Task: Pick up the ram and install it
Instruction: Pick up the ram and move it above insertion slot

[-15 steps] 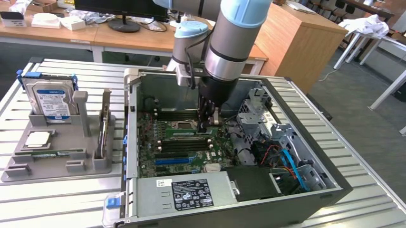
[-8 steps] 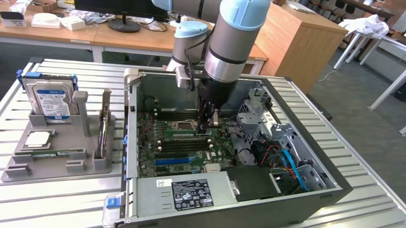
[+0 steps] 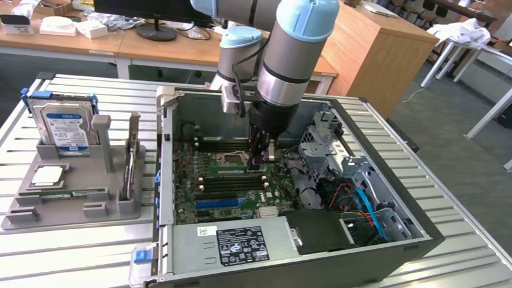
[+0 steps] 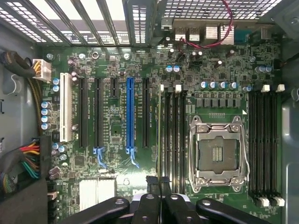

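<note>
Holding the ram [image 4: 160, 130] inside the open computer case [image 3: 416, 234].
Your gripper [image 4: 160, 181] pinches it edge-on, fingers nearly together, at the memory slots [image 4: 174, 140] just beside the processor socket [image 4: 218, 154].

A blue-labelled hard drive [image 3: 66, 129] stands upright in a grey holder [image 3: 80, 210] on the slatted metal table [image 3: 72, 255].

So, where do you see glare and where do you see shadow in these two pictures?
Exterior view: daylight glares on the white table, while the motherboard lies in shade inside the case under the arm. Wrist view: the vent slats are washed out by backlight, the motherboard is evenly lit, the socket frame glints, and the fingers, shut on the ram, look dark.
</note>
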### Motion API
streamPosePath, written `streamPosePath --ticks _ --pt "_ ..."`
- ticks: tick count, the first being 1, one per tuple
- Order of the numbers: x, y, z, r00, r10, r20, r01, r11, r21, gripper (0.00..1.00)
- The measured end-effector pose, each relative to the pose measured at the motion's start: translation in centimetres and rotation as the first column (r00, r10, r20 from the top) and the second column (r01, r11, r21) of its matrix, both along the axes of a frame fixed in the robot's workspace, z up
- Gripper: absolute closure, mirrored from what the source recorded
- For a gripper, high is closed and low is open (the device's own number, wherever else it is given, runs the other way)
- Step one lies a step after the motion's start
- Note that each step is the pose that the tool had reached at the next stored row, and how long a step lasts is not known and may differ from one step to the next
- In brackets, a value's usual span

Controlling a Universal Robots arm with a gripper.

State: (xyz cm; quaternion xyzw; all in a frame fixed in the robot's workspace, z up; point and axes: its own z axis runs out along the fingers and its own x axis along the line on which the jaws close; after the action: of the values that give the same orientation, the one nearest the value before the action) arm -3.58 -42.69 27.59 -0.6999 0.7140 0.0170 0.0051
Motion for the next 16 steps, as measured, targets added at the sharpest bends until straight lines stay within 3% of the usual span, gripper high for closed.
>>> streamPosePath --ticks 16 --pt "0.00 0.00 -0.65 1.0000 0.000 0.0001 0.000 1.0000 0.0004 0.89"
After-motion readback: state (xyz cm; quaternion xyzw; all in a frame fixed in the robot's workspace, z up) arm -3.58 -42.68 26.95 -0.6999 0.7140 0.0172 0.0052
